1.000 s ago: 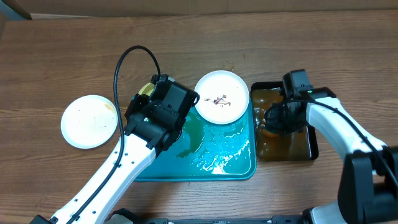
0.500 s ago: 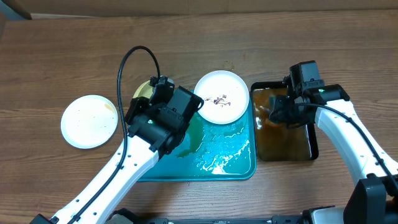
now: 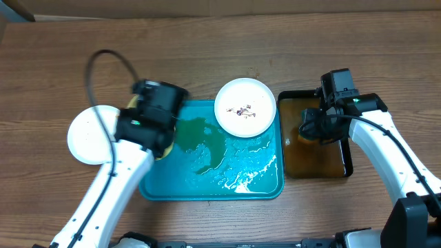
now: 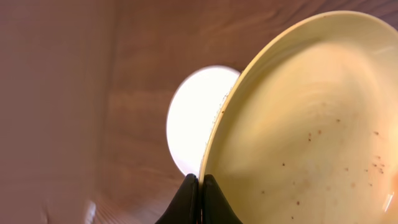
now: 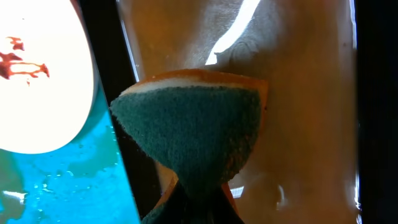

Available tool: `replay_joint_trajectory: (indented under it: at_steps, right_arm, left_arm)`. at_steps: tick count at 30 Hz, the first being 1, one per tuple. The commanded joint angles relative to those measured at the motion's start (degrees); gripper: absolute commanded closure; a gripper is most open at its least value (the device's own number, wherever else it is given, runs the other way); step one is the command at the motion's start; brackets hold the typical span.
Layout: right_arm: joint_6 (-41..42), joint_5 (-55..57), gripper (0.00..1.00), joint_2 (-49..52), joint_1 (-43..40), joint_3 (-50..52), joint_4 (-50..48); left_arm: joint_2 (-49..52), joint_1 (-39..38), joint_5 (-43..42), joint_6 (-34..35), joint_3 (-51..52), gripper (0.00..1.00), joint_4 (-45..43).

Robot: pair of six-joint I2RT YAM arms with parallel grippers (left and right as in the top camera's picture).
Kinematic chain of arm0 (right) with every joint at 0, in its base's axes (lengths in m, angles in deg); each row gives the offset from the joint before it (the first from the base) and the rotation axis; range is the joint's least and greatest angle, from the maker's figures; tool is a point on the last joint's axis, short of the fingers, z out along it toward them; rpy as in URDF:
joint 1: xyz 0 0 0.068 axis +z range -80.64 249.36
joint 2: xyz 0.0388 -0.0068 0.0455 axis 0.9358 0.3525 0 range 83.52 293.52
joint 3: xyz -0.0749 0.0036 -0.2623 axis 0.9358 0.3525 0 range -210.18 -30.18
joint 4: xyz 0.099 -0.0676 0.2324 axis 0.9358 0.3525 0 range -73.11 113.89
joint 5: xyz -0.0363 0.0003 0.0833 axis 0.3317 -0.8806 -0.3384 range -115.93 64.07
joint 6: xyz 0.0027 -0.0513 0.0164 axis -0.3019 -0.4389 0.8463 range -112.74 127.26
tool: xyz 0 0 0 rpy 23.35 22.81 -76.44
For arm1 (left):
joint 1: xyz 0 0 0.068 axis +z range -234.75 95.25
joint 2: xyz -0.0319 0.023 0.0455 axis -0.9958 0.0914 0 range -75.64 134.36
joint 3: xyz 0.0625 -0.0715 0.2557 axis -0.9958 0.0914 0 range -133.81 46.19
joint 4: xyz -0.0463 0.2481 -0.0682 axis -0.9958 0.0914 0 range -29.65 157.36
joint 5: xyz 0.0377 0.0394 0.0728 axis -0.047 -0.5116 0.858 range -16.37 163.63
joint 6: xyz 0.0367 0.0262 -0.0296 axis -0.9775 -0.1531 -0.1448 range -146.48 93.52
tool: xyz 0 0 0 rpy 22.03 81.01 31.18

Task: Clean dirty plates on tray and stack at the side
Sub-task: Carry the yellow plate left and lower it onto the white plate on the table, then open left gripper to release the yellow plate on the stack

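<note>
**Clerk:** Plates, how many?

**Arm:** Three, all round, shallow and glossy.
1. Yellow plate (image 4: 298, 124): pale, peppered with fine brown specks and tilted on edge. My left jaws are clamped on its rim, and it is held off the table near the tray's left end.
2. Left plate (image 3: 86, 134): white, lying flat on the table to the left of the tray and partly under my left arm.
3. Smeared plate (image 3: 244, 109): white, with dark brown streaks at its centre. It sits at the tray's far right corner.

**Clerk:** Trays?

**Arm:** Two.
- Tray (image 3: 255, 176): teal plastic, rectangular, with rounded corners and a raised rim. Its floor is wet and shining.
- Black tray (image 5: 111, 62): smaller, filled with brownish liquid, and just beside the teal one on the right.

**Clerk:** Tools?

**Arm:** One sponge (image 5: 193, 130), with a coarse green scouring face on orange foam. My right jaws are closed on it, pinching it into a fold over the brown liquid. I cannot tell whether it touches the liquid.

**Clerk:** Surface?

**Arm:** One table (image 3: 207, 41), brown wood grain.
</note>
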Motion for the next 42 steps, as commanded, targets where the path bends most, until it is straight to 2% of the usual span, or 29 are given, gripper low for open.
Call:
replay_joint_trajectory:
  at_steps: [1,6,8,13,16,23,24,26,27,30,33,38,40,41,42]
  right_arm:
    - [-0.2,2.6,0.96,-0.7,0.0,-1.1,0.5]
    - [-0.2,3.0,0.96,-0.7,0.0,-1.1,1.7]
    - [-0.2,3.0,0.96,-0.8,0.0,-1.1,1.8]
    - [-0.2,3.0,0.96,-2.4,0.0,-1.1,2.1]
    - [-0.2,3.0,0.96,-4.8,0.0,-1.4,2.4]
    - [-0.2,3.0,0.96,-9.6,0.0,-2.2,3.0]
    - [-0.2,3.0,0.96,-9.9,0.0,-2.2,3.0]
    - [-0.2,3.0,0.96,-10.1,0.0,-2.2,3.0]
    - [-0.2,3.0,0.96,-10.1,0.0,-2.2,3.0]
    - [-0.2,3.0,0.96,-10.1,0.0,-2.2,3.1]
    - [-0.2,3.0,0.96,-10.1,0.0,-2.2,3.0]
    - [-0.2,3.0,0.96,-10.1,0.0,-2.2,3.0]
    - [-0.2,3.0,0.96,-10.1,0.0,-2.2,3.0]
    - [-0.2,3.0,0.96,-10.1,0.0,-2.2,3.0]
    - [-0.2,3.0,0.96,-10.1,0.0,-2.2,3.0]
  left_arm:
    - [-1.0,10.2,-11.6,1.6,-2.9,0.96,-0.7]
    - [-0.5,26.5,-27.6,1.7,-3.0,0.96,-4.0]
    - [0.4,32.4,-31.3,1.7,-3.0,0.96,-5.2]
    - [4.4,41.7,-35.3,1.6,-3.0,0.96,-7.1]
    - [7.1,44.5,-35.2,1.6,-3.0,0.96,-7.7]
    - [12.3,49.2,-35.3,1.7,-3.0,0.88,-9.0]
    - [12.6,49.5,-35.3,1.6,-3.0,0.82,-9.0]
    - [12.8,49.7,-36.3,1.7,-3.0,0.53,-9.1]
    - [12.8,49.7,-37.2,1.6,-3.0,0.46,-9.1]
    - [12.4,49.2,-43.5,1.6,-3.0,0.34,-9.3]
    - [11.7,47.3,-53.8,-0.3,-3.0,0.28,-9.6]
    - [10.5,39.1,-68.3,-5.8,-3.0,0.23,-12.4]
    - [10.4,34.2,-71.6,-7.0,-3.0,0.16,-14.4]
    - [10.5,31.8,-72.6,-7.7,-3.0,0.00,-15.6]
    - [10.5,29.5,-73.4,-7.9,-3.0,0.00,-16.9]
